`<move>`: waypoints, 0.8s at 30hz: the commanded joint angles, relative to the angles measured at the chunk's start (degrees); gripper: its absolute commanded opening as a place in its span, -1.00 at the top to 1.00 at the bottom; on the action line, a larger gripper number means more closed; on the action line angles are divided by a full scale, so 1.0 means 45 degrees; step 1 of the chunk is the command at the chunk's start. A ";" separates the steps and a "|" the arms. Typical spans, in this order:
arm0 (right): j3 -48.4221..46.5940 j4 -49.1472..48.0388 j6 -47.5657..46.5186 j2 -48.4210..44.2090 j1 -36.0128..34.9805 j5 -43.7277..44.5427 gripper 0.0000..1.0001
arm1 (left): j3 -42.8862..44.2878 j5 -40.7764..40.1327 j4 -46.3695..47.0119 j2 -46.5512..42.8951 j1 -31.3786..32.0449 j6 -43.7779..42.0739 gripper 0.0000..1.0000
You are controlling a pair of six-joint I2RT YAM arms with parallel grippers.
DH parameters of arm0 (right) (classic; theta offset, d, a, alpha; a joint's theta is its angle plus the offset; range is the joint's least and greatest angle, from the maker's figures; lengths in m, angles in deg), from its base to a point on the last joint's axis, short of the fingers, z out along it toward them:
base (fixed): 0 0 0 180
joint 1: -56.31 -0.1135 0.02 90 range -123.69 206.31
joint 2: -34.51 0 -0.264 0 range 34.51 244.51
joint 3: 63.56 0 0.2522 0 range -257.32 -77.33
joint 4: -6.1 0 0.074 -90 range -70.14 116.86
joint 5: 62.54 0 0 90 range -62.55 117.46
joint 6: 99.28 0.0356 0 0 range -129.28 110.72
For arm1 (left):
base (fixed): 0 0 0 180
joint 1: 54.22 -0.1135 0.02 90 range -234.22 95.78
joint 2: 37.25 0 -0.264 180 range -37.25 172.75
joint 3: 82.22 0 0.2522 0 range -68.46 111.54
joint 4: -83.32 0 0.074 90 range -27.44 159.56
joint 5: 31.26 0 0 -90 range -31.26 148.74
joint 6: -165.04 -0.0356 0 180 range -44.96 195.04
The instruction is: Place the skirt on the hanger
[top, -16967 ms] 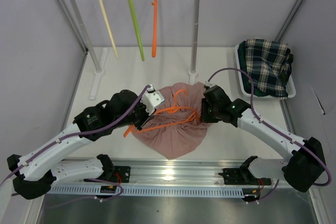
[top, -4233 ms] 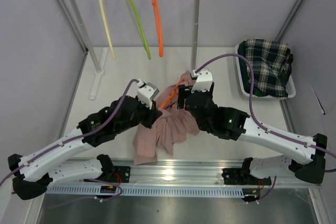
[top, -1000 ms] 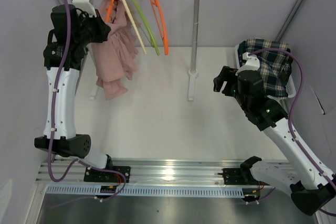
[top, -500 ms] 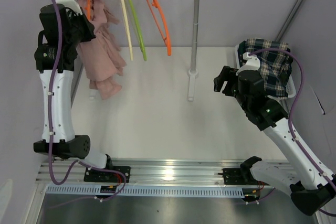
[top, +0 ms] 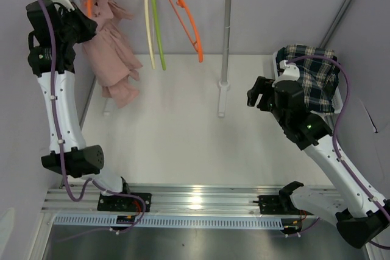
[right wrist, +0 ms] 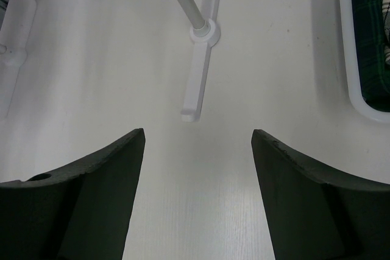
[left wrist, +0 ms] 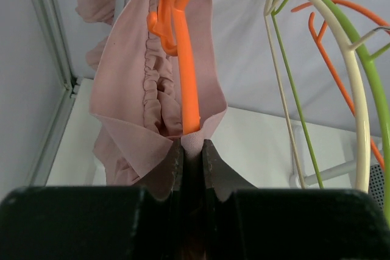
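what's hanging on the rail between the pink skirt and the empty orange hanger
A cream hanger and a green hanger, both bare, hang between the pink skirt and the empty orange hanger, seen in the top external view.

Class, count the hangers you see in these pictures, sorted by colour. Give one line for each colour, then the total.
Orange: 2, the loaded orange hanger carrying the pink skirt and the bare orange hanger
Cream: 1, the cream hanger
Green: 1, the green hanger
Total: 4 hangers
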 commanded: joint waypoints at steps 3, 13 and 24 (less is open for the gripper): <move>-0.0192 -0.0456 -0.0294 0.0075 0.0060 -0.0127 -0.53 | 0.0110 0.1577 0.1562 0.0573 -0.0517 0.0756 1.00; -0.0114 -0.0475 -0.0216 0.0114 0.0079 -0.0127 -0.53 | 0.0071 0.2808 0.2128 0.0906 -0.0772 0.1049 1.00; 0.0004 -0.0515 -0.0196 0.0192 0.0060 -0.0166 -0.52 | -0.0535 0.3063 0.1349 -0.0773 -0.0772 0.0660 1.00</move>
